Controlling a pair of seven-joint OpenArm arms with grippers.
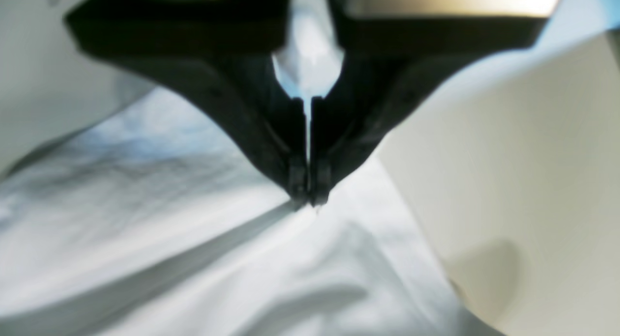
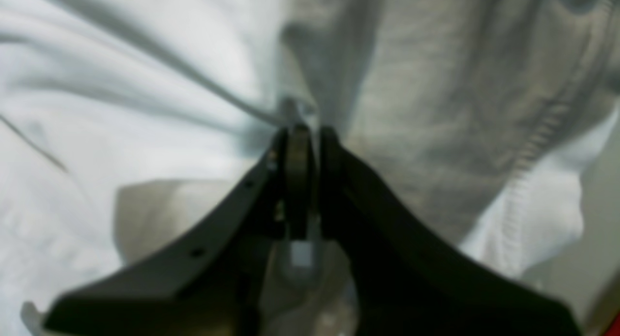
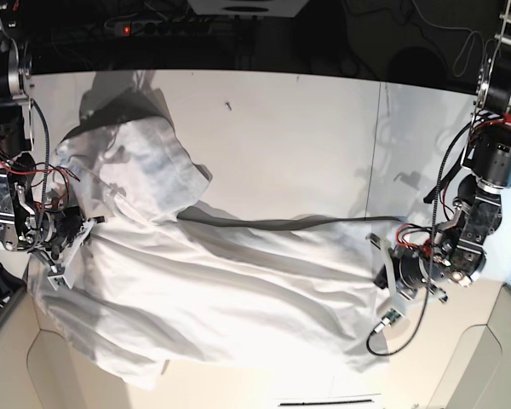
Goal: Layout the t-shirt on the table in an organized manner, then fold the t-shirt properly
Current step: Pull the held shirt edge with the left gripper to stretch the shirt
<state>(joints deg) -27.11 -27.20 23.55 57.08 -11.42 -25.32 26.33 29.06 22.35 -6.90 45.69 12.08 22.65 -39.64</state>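
The t-shirt point(image 3: 213, 290) is seen spread across the table point(image 3: 324, 128) only from the base, while each wrist view shows its gripper, left gripper point(image 1: 308, 200) and right gripper point(image 2: 307, 132), pinched closed on cloth.

Both wrist views were soft with blur. In the left wrist view the black left end effector point(image 1: 308, 200) was cut off by the top edge, and whether its tips pinched the thin wrinkled white cloth t-shirt point(image 1: 169, 220) or only touched it could not be told. In the right wrist view the black right end effector point(image 2: 310, 132) ran off the bottom edge, its tips buried in fabric folds. In the base view the shirt hid much of the wide matte white desk point(image 3: 307, 136), whose near edge was cut off.
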